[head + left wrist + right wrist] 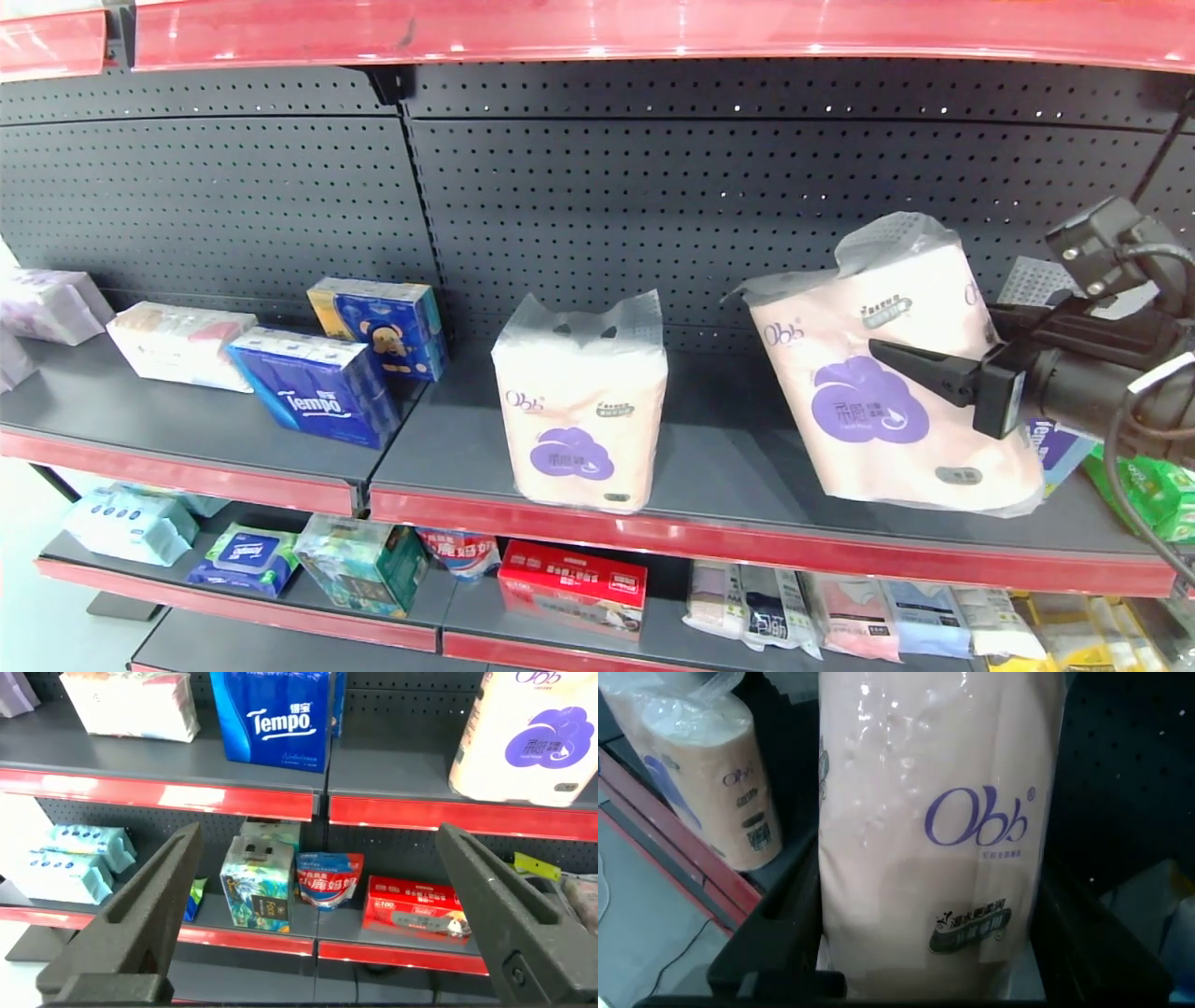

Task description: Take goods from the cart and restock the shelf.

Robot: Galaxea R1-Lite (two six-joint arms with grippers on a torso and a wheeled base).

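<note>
Right wrist view: right end effector point(929, 887) pinches pink plastic-wrapped tissue-roll pack point(934, 775); left wrist view: left end effector point(320, 840) spread wide.

1. Head view: above shelf height, faces the pegboard back wall point(653, 187) head-on, tilted down. Mid-range. The middle shelf point(738, 457) runs across frame centre, the lower shelf point(233, 602) along the bottom edge.
2. Left wrist view: lower, mid-range, looks about level between the spread fingers of the left gripper point(318, 829) at both shelves' front edges.
3. Right wrist view: very close, looks along the right gripper point(934, 859) into the held tissue pack point(934, 784) clamped in it.
4. Overlap:
   - blue tissue pack point(313, 387) and red box point(571, 583): head and left wrist
   - standing tissue pack point(579, 411): all three
   - held tissue pack: head and right wrist
</note>
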